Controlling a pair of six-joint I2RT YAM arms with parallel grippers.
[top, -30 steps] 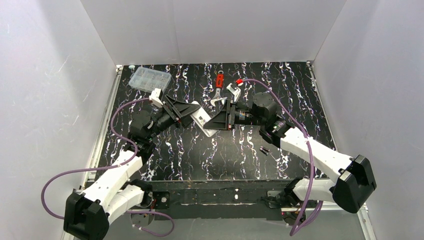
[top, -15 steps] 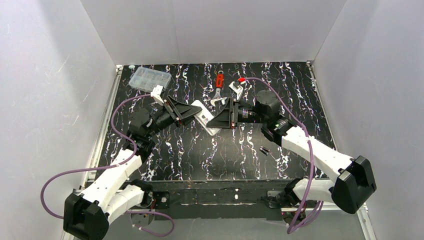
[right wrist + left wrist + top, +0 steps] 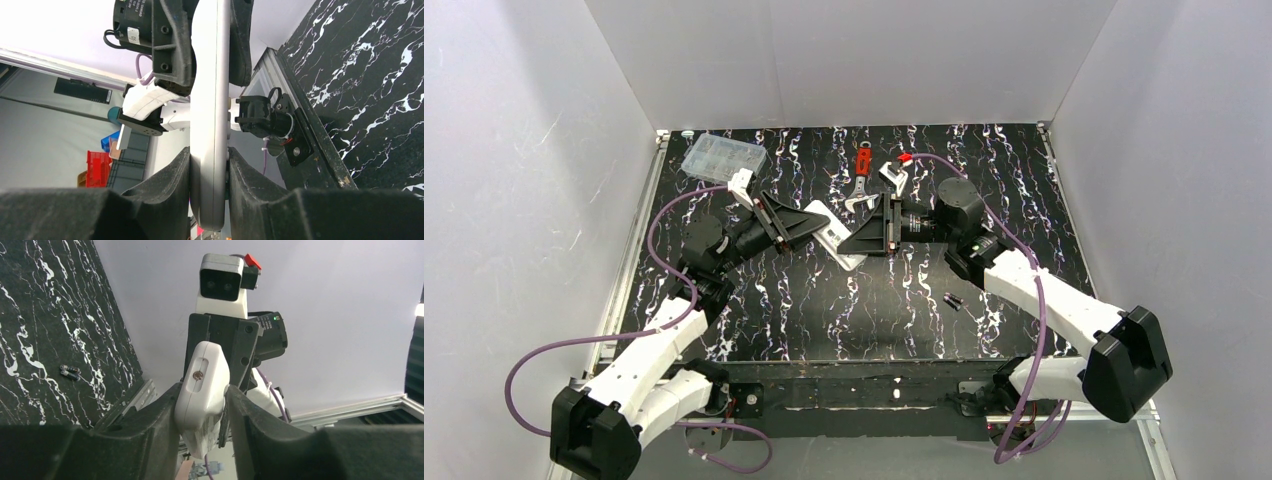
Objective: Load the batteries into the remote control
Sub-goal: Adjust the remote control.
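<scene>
At the far left of the tabletop point(image 3: 754, 300) sits a clear compartment box point(image 3: 722, 156), well apart from the action. The left end effector point(image 3: 816, 222) reaches inward from that side. Its wrist camera shows its two fingers pressed against opposite faces of the remote control point(image 3: 205, 385), pinching one end. The remote control point(image 3: 832, 236) hangs in the air above the middle of the tabletop, between the two arms and touching nothing else.

Its long axis runs roughly along the line between the two wrists, slanting from far-left to near-right in the overhead view. The right end effector point(image 3: 856, 242) is clamped on the opposite end. Its own camera shows the remote control point(image 3: 210, 100) edge-on, squeezed between the two fingers and stretching away to the other arm's grip. The battery recess cannot be made out from any view.

Further right and nearer the bases, the batteries point(image 3: 953, 300) lie loose on the tabletop, just beside the right forearm. They are below and to the right of the remote control, so the right arm is probably the closer one to fetch them.
</scene>
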